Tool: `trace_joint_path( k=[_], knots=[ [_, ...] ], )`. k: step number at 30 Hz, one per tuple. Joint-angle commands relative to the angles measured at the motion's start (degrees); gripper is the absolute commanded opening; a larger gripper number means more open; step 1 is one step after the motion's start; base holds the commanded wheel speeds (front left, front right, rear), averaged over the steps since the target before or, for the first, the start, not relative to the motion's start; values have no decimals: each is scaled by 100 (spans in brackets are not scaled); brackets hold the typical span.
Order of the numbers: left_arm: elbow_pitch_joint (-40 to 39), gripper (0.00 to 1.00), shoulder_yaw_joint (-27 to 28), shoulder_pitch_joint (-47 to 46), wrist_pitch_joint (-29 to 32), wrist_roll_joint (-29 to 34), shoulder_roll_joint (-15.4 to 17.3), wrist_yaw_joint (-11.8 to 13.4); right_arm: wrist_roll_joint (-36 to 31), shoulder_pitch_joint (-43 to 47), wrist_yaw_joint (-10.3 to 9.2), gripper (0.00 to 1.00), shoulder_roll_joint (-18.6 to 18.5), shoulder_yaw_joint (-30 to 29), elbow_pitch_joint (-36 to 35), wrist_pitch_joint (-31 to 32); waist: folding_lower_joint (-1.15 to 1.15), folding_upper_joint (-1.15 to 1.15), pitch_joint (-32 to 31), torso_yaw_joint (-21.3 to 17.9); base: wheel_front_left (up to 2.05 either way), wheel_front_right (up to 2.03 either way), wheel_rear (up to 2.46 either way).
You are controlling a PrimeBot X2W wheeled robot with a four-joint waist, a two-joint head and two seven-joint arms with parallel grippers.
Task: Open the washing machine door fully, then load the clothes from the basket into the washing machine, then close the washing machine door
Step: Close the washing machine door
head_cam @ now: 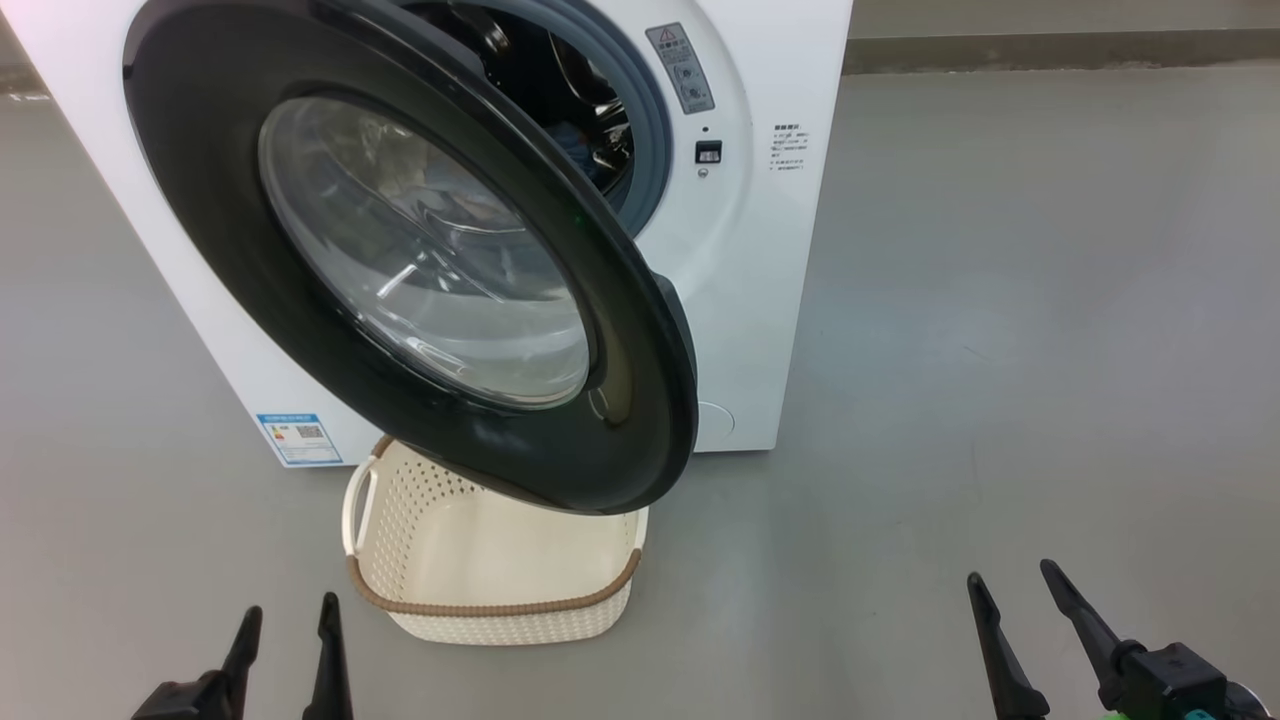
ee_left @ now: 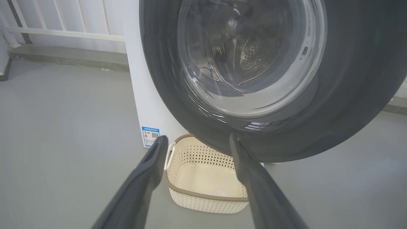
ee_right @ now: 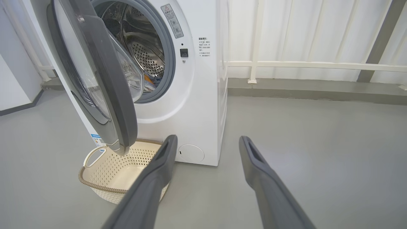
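Washing machine door: large, round, glossy black rim around a bulging clear glass bowl. Hinged on the left and standing partly open, angled out from the front of the machine. In the head view, lower edge of the door overlapping the far part of the basket.

Behind the door, washing machine, a white box on a grey floor. Mouth uncovered on its right side, showing grey-blue gasket and perforated steel drum. Low in the drum, just inside the gasket, a small patch of the clothes, blue and orange. More fabric dimly visible through the door glass, too blurred to describe. Beside the mouth, a grey warning label. At the lower left corner of the front, a blue label sticker.

Basket on the floor directly in front of the machine, below the door. Cream-white, with perforated walls, brown woven-look rim, a handle on the left side, and its bare cream bottom in view.

Nearer the camera, left gripper at the lower left of the head view, just left of the basket's near corner. Fingers spread wide, touching nothing. Right gripper at the lower right, well apart from basket and machine, fingers likewise spread wide over the floor.

Beyond the machine, a white railing along a pale wall.
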Motion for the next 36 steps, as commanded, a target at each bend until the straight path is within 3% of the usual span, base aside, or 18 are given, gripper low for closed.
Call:
trace_joint_path(
  k=[1,2,3,4,5,6,14,24,30,36],
  knots=[
    [-150,100,281,-78,-60,105,21,-64,-107,-82,9,100,-32,74,-42,-28,0,0,10,-3,0,0,0],
    [-150,100,281,-78,-60,105,21,-64,-107,-82,9,100,-32,74,-42,-28,0,0,10,-3,0,0,0],
    [-148,100,310,-74,-60,126,7,-83,-114,-97,9,82,-25,64,-2,-28,0,0,13,-5,0,0,0],
    [-147,100,336,-71,-60,147,-5,-99,-120,-112,9,45,-21,65,38,-28,0,0,16,-5,0,0,0],
    [-148,100,361,-70,-60,164,-16,-113,-126,-132,9,27,-15,68,66,-28,0,0,20,-5,0,0,0],
    [-149,100,383,-69,-60,178,-26,-127,-130,-152,9,0,-7,69,95,-28,0,0,25,-4,0,0,0],
    [-168,100,424,-46,-60,246,-65,-203,-93,-502,9,0,34,36,145,-28,0,0,87,36,0,0,0],
    [-189,100,153,-58,-60,45,-71,-137,-68,-1469,9,0,-72,284,-602,-28,0,0,173,275,0,0,0],
    [-182,100,-25,-103,-60,-47,-71,-78,48,-2204,9,0,-31,919,-1082,-28,0,0,195,546,0,0,0],
    [-177,100,-187,-160,-60,-158,-71,-24,289,-2702,9,0,69,1828,-1064,-28,0,0,228,920,0,0,0]
  ],
)
